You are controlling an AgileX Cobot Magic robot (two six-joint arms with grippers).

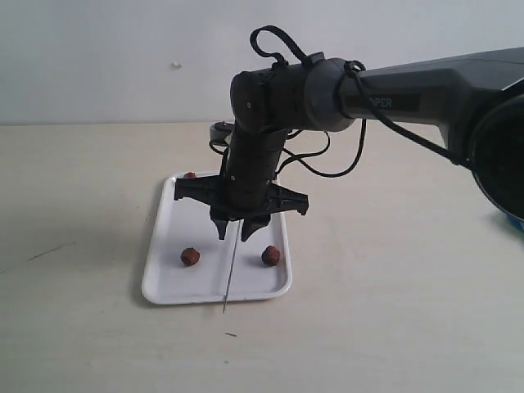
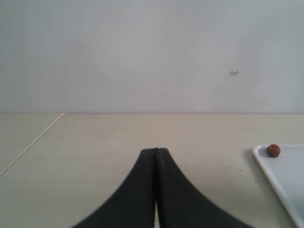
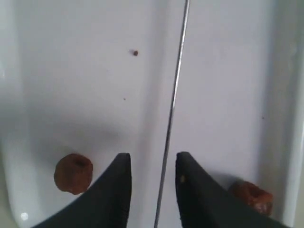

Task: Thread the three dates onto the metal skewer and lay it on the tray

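The white tray (image 1: 173,214) lies at the table's middle. My right gripper (image 1: 234,237) hangs just over it, open, fingers pointing down. The metal skewer (image 1: 230,274) lies lengthwise on the tray, bare, its tip past the front rim. In the right wrist view the skewer (image 3: 172,104) runs between the spread fingers without touching either. Two dates (image 1: 190,256) (image 1: 270,255) sit loose on either side of it, and a third (image 1: 190,175) rests at the tray's back left corner. My left gripper (image 2: 155,151) is shut on nothing, high over bare table, off to the side of the tray (image 2: 285,180) and that corner date (image 2: 273,150).
The right arm (image 1: 409,94) reaches in from the right with black cables (image 1: 327,164) looping below it. A blue-edged object (image 1: 509,221) shows at the right border. A tiny dark speck (image 3: 135,53) lies on the tray. A pale wall stands behind the table.
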